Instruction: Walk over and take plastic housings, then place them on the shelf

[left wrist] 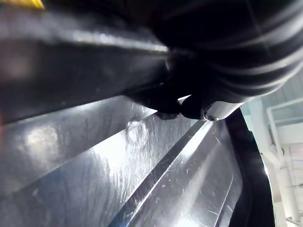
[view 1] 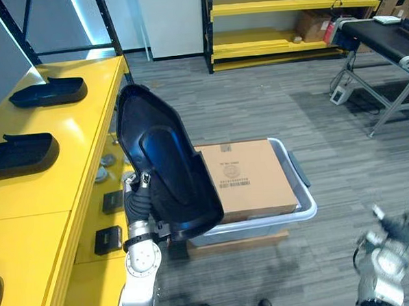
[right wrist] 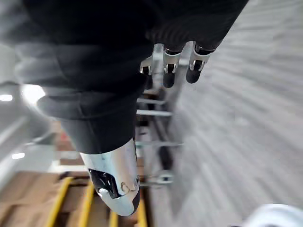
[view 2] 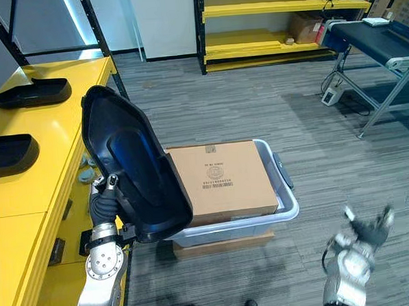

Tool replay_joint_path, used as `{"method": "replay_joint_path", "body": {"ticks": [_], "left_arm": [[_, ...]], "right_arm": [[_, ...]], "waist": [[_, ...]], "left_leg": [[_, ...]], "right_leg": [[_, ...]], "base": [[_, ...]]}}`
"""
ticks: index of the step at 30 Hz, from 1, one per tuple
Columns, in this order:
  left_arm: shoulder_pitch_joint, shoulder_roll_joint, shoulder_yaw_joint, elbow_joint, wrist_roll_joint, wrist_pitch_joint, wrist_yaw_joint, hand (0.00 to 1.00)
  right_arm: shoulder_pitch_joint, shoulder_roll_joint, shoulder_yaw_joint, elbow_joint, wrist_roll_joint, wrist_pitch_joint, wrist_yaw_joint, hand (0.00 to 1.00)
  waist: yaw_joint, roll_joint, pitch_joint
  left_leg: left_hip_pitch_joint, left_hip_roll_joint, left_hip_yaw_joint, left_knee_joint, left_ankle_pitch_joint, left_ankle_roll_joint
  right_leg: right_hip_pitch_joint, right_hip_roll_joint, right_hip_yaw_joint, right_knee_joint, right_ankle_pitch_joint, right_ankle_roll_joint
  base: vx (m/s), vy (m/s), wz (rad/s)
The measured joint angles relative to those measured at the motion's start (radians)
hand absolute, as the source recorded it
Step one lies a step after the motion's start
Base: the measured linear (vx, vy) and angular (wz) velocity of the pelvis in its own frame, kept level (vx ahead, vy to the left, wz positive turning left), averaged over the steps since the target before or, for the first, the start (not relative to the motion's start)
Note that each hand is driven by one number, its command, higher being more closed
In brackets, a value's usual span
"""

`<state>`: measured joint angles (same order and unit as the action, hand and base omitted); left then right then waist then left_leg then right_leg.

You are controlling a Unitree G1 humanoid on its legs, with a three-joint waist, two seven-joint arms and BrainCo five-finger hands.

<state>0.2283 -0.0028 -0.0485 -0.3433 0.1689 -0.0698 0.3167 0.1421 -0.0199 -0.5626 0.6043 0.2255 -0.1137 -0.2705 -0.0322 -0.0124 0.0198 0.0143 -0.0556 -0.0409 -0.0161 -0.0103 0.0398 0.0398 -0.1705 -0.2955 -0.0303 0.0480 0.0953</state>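
Beside the yellow shelf (view 1: 73, 139), a black plastic housing (view 1: 165, 162) is clasped upright by the left hand (view 1: 134, 199), its fingers pinched on the housing's edge, while the right hand (view 1: 395, 226) is held with fingers spread and empty.

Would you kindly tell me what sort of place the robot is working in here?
Likely a warehouse or factory storage area: yellow shelving on black uprights, black plastic housings laid out on the near shelf, and a grey tote holding a cardboard box on the floor.
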Motion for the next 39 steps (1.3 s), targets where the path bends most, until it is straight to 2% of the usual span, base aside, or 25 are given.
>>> {"method": "replay_joint_path", "body": {"ticks": [4, 7, 8, 10, 13, 14, 15, 16, 17, 18, 19, 20, 21, 23, 24, 26, 27, 28, 29, 30, 31, 32, 35, 38, 39], "left_arm": [[0.02, -0.009, -0.001, -0.021, -0.001, -0.016, -0.027, 1.0], [0.06, -0.013, -0.006, -0.055, -0.002, -0.017, -0.034, 1.0], [0.064, -0.014, -0.014, -0.058, -0.002, -0.017, -0.035, 1.0], [0.074, -0.018, -0.025, -0.081, -0.002, -0.017, -0.035, 1.0], [0.076, -0.035, -0.028, -0.136, -0.014, -0.024, -0.034, 1.0], [0.078, -0.045, -0.025, -0.153, -0.025, -0.028, -0.032, 1.0], [0.078, -0.046, -0.023, -0.16, -0.033, -0.028, -0.031, 1.0], [0.076, -0.046, -0.024, -0.169, -0.043, -0.032, -0.032, 1.0], [0.077, -0.048, -0.028, -0.168, -0.043, -0.037, -0.033, 1.0], [0.077, -0.048, -0.03, -0.168, -0.044, -0.037, -0.033, 1.0], [0.077, -0.048, -0.033, -0.168, -0.044, -0.04, -0.033, 1.0], [0.076, -0.046, -0.033, -0.168, -0.045, -0.046, -0.033, 1.0], [0.072, -0.045, -0.038, -0.168, -0.046, -0.056, -0.033, 1.0], [0.054, -0.049, -0.057, -0.168, -0.05, -0.059, -0.033, 1.0], [0.038, -0.05, -0.074, -0.159, -0.055, -0.059, -0.034, 1.0], [0.008, -0.052, -0.103, -0.139, -0.066, -0.059, -0.035, 1.0], [-0.007, -0.051, -0.118, -0.123, -0.071, -0.059, -0.035, 1.0], [-0.017, -0.045, -0.129, -0.117, -0.072, -0.058, -0.035, 1.0], [-0.023, -0.034, -0.142, -0.117, -0.074, -0.06, -0.031, 1.0], [-0.027, -0.031, -0.145, -0.117, -0.075, -0.06, -0.032, 1.0], [-0.038, -0.029, -0.157, -0.117, -0.074, -0.061, -0.033, 1.0], [-0.041, -0.027, -0.165, -0.117, -0.074, -0.066, -0.033, 1.0], [-0.061, -0.02, -0.195, -0.114, -0.074, -0.067, -0.033, 1.0], [-0.103, -0.022, -0.244, -0.061, -0.073, -0.078, -0.032, 1.0], [-0.103, -0.022, -0.249, -0.05, -0.073, -0.081, -0.03, 1.0]], "right_arm": [[0.026, 0.049, 0.082, 0.123, -0.004, 0.033, 0.07, 0.0], [0.038, 0.056, 0.185, 0.124, -0.03, 0.044, 0.102, 0.0], [0.044, 0.061, 0.218, 0.128, -0.04, 0.044, 0.112, 0.0], [0.041, 0.065, 0.239, 0.129, -0.04, 0.043, 0.119, 0.0], [0.028, 0.059, 0.263, 0.129, -0.04, 0.04, 0.118, 0.0], [0.022, 0.059, 0.269, 0.131, -0.04, 0.039, 0.119, 0.0], [0.014, 0.059, 0.272, 0.132, -0.041, 0.037, 0.119, 0.0], [0.0, 0.061, 0.281, 0.139, -0.043, 0.033, 0.118, 0.0], [-0.007, 0.058, 0.297, 0.143, -0.05, 0.033, 0.117, 0.0], [-0.01, 0.057, 0.304, 0.151, -0.052, 0.032, 0.117, 0.0], [-0.024, 0.059, 0.319, 0.164, -0.06, 0.034, 0.117, 0.0], [-0.028, 0.059, 0.336, 0.164, -0.061, 0.035, 0.117, 0.0], [-0.037, 0.061, 0.362, 0.164, -0.062, 0.035, 0.118, 0.0], [-0.043, 0.062, 0.384, 0.164, -0.062, 0.037, 0.118, 0.0], [-0.045, 0.067, 0.387, 0.162, -0.062, 0.04, 0.12, 0.0], [-0.039, 0.07, 0.376, 0.162, -0.074, 0.047, 0.12, 0.0], [-0.032, 0.069, 0.375, 0.162, -0.081, 0.051, 0.12, 0.0], [-0.024, 0.068, 0.375, 0.162, -0.081, 0.052, 0.12, 0.0], [-0.023, 0.063, 0.387, 0.159, -0.084, 0.054, 0.125, 0.0], [-0.022, 0.065, 0.392, 0.153, -0.087, 0.054, 0.126, 0.0], [-0.02, 0.07, 0.392, 0.142, -0.092, 0.053, 0.129, 0.0], [-0.019, 0.07, 0.392, 0.133, -0.093, 0.052, 0.134, 0.0], [-0.016, 0.067, 0.397, 0.117, -0.093, 0.049, 0.139, 0.0], [0.006, 0.069, 0.418, 0.118, -0.093, 0.049, 0.138, 0.0], [0.007, 0.069, 0.424, 0.119, -0.093, 0.05, 0.138, 0.0]], "waist": [[0.021, 0.001, 0.002], [0.03, -0.005, 0.007], [0.047, -0.009, 0.011], [0.051, -0.015, 0.018], [0.103, -0.014, 0.046], [0.112, -0.014, 0.059], [0.118, -0.012, 0.063], [0.128, -0.01, 0.07], [0.129, -0.018, 0.08], [0.128, -0.015, 0.08], [0.132, -0.011, 0.077], [0.132, -0.023, 0.08], [0.13, -0.017, 0.075], [0.136, -0.019, 0.074], [0.15, -0.024, 0.074], [0.154, -0.031, 0.075], [0.153, -0.029, 0.076], [0.143, -0.027, 0.078], [0.13, -0.025, 0.078], [0.123, -0.024, 0.078], [0.115, -0.025, 0.078], [0.111, -0.025, 0.078], [0.098, -0.03, 0.074], [0.097, -0.04, 0.067], [0.098, -0.042, 0.067]], "left_leg": [[0.016, 0.002, -0.025, -0.003, -0.015, -0.005], [0.014, 0.001, -0.061, -0.001, -0.018, -0.004], [0.008, -0.008, -0.103, 0.012, -0.018, -0.009], [-0.038, -0.033, -0.192, 0.069, -0.02, -0.012], [-0.115, -0.079, -0.313, 0.163, -0.021, -0.016], [-0.144, -0.096, -0.327, 0.191, -0.03, -0.029], [-0.161, -0.094, -0.306, 0.202, -0.041, -0.03], [-0.201, -0.042, -0.162, 0.23, -0.076, -0.007], [-0.225, 0.021, 0.015, 0.257, -0.08, -0.006], [-0.233, 0.05, 0.1, 0.272, -0.081, -0.003], [-0.235, 0.098, 0.261, 0.295, -0.101, 0.02], [-0.235, 0.118, 0.337, 0.305, -0.115, 0.026], [-0.239, 0.149, 0.463, 0.334, -0.14, 0.033], [-0.27, 0.134, 0.471, 0.374, -0.154, 0.046], [-0.28, 0.098, 0.439, 0.383, -0.161, 0.058], [-0.268, 0.04, 0.384, 0.385, -0.177, 0.083], [-0.236, 0.011, 0.34, 0.383, -0.189, 0.1], [-0.206, 0.001, 0.301, 0.382, -0.201, 0.106], [-0.179, 0.002, 0.248, 0.382, -0.211, 0.105], [-0.164, 0.003, 0.223, 0.378, -0.211, 0.105], [-0.138, 0.003, 0.181, 0.36, -0.211, 0.101], [-0.117, -0.001, 0.15, 0.351, -0.213, 0.095], [-0.079, -0.019, 0.047, 0.35, -0.218, 0.08], [-0.076, -0.045, -0.072, 0.371, -0.225, 0.051], [-0.08, -0.05, -0.089, 0.377, -0.228, 0.045]], "right_leg": [[0.01, -0.006, -0.017, 0.056, -0.042, 0.001], [0.021, -0.012, -0.059, 0.082, -0.065, 0.004], [0.033, -0.02, -0.098, 0.102, -0.084, 0.01], [0.05, -0.043, -0.2, 0.14, -0.115, 0.017], [0.072, -0.077, -0.36, 0.191, -0.155, 0.025], [0.086, -0.091, -0.423, 0.21, -0.171, 0.03], [0.091, -0.096, -0.453, 0.22, -0.175, 0.032], [0.109, -0.102, -0.509, 0.234, -0.179, 0.033], [0.132, -0.113, -0.56, 0.253, -0.185, 0.041], [0.145, -0.12, -0.584, 0.26, -0.186, 0.044], [0.167, -0.137, -0.629, 0.274, -0.187, 0.045], [0.174, -0.146, -0.651, 0.276, -0.187, 0.045], [0.188, -0.156, -0.695, 0.275, -0.183, 0.051], [0.195, -0.179, -0.751, 0.281, -0.172, 0.069], [0.207, -0.206, -0.781, 0.305, -0.168, 0.064], [0.231, -0.274, -0.801, 0.414, -0.153, 0.041], [0.235, -0.332, -0.755, 0.547, -0.119, -0.055], [0.21, -0.356, -0.646, 0.662, -0.104, -0.13], [0.131, -0.314, -0.434, 0.781, -0.183, -0.126], [0.085, -0.275, -0.329, 0.821, -0.217, -0.111], [0.003, -0.2, -0.159, 0.864, -0.269, -0.073], [-0.053, -0.149, -0.068, 0.855, -0.304, -0.042], [-0.145, -0.067, 0.047, 0.75, -0.357, -0.011], [-0.201, 0.003, 0.185, 0.65, -0.361, -0.017], [-0.203, 0.009, 0.201, 0.625, -0.356, -0.019]], "base": [[-0.04, -0.026, 0.16], [-0.03, -0.031, 0.44], [0.01, -0.047, 0.87], [0.05, -0.026, 1.55], [0.04, -0.004, 1.6], [-0.01, -0.005, 1.5], [-0.05, 0.018, 1.48], [-0.07, 0.04, 1.47], [-0.06, 0.053, 1.46], [0.04, 0.083, 1.31], [0.06, 0.063, 0.93], [0.13, 0.077, 1.07], [0.16, 0.079, 1.04], [0.26, 0.181, 0.95], [0.27, 0.252, 0.98], [0.23, 0.228, 1.14], [0.27, 0.188, 1.1], [0.3, 0.172, 1.3], [0.24, 0.1, 1.08], [0.2, 0.081, 1.14], [0.19, 0.068, 1.04], [0.18, 0.057, 0.97], [0.16, -0.009, 1.0], [0.12, -0.136, 1.3], [0.06, -0.194, 1.13]]}}
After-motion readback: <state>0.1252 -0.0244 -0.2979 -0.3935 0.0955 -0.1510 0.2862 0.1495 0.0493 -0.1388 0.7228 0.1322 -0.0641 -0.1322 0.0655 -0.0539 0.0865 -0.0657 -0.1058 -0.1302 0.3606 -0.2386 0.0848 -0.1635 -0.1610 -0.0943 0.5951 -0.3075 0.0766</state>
